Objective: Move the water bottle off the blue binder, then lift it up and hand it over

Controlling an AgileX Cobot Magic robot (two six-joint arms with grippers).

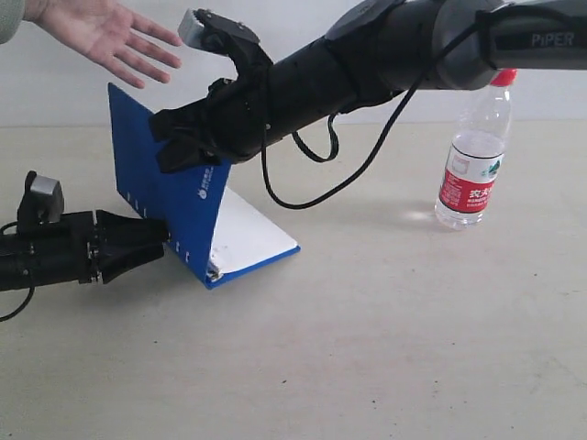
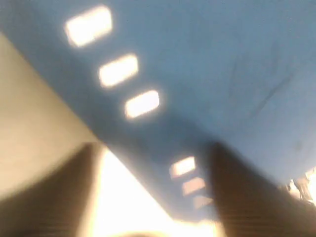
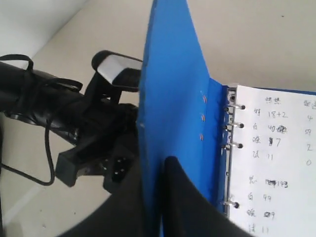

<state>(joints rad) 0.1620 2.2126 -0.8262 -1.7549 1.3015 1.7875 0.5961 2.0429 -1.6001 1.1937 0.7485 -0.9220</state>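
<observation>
The blue binder stands on the table with its cover raised steeply and its white pages lying flat. My right gripper reaches across from the right and is shut on the cover's upper edge; the right wrist view shows the cover pinched between the fingers. My left gripper lies low at the spine edge. Its jaws stand apart around the holed spine, with a bright gap beside one finger. The water bottle stands upright on the table, far right, off the binder.
A person's open hand hovers palm-up at the top left, above the raised cover. The right arm's black cable hangs in a loop to the right of the binder. The handwritten pages and the ring mechanism show in the right wrist view.
</observation>
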